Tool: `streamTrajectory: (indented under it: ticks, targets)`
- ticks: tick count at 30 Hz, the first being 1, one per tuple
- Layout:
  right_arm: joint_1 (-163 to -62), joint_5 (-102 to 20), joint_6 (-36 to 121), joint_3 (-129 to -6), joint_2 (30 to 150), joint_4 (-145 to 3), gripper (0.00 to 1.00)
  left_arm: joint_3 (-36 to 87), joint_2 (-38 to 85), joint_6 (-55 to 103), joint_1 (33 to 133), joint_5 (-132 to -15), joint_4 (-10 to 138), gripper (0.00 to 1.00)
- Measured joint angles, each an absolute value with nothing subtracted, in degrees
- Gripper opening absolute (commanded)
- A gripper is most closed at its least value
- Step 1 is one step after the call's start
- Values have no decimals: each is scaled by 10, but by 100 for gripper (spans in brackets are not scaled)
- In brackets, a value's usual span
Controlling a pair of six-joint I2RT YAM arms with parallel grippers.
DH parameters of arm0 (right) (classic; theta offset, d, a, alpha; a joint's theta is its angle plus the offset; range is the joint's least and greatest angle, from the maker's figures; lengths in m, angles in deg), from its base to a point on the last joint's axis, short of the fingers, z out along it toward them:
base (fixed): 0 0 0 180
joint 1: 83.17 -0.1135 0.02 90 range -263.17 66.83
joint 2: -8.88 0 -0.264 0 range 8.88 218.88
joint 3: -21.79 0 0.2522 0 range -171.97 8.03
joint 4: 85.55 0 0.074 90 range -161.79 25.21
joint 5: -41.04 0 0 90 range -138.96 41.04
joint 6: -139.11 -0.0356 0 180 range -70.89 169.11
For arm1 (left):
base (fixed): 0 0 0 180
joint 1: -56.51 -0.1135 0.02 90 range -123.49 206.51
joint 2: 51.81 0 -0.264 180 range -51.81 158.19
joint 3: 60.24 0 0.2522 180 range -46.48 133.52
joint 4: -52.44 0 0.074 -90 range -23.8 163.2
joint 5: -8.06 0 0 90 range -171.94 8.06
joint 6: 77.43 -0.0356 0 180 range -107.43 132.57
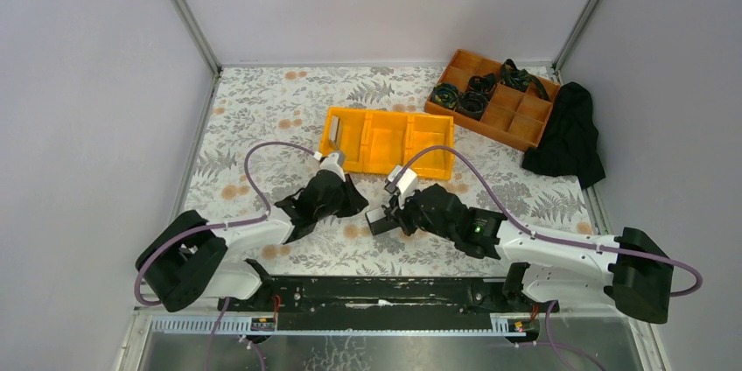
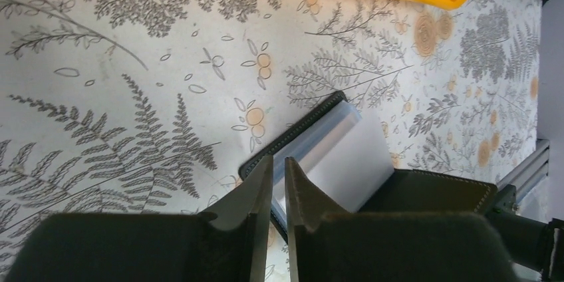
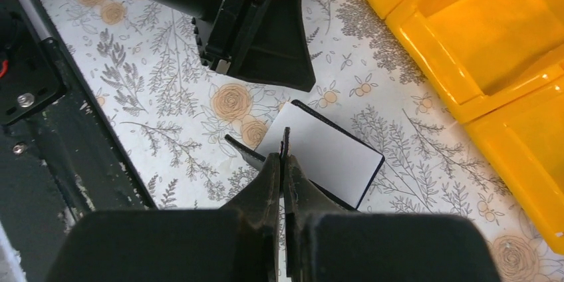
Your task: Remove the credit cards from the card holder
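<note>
Note right claw [image 3: 282,162] pinched shut on the card holder [image 3: 322,152] edge, held above the counter [image 3: 166,76] near the yellow bin [image 3: 492,49]; left claw [image 2: 279,162] slightly apart, empty. Beware nipping the clear sleeve [image 2: 312,142] instead of a credit card [image 2: 349,162], or dragging the holder loose from that pinch.

The card holder [image 2: 292,134] just ahead of the left gripper [image 2: 279,159] has a matt black cover with a stitched edge and clear, faintly glossy plastic sleeves [image 2: 332,137]. The card [image 3: 322,152] at the tips of the right gripper [image 3: 282,159] looks smooth, pale and matt. Beyond it, the bin [image 3: 492,36] is glossy yellow plastic. The table cover [image 2: 133,62] is a matt print.
</note>
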State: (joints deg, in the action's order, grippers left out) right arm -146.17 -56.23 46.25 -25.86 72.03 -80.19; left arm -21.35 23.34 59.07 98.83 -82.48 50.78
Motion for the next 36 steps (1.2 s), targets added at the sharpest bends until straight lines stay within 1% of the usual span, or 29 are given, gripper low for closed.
streamTrajectory:
  ticks: [7,17,30,36]
  targets:
    - [-1462,-549,454,-258,714,-791,0,-214,242,588,997,-837,529,19]
    - [-1462,-549,443,-221,687,-775,0,-195,310,592,1038,-836,527,19]
    - [-1462,-573,442,-193,614,-729,0,-152,299,591,1060,-831,531,19]
    - [-1462,-596,436,-192,609,-713,0,-133,313,588,1077,-803,523,19]
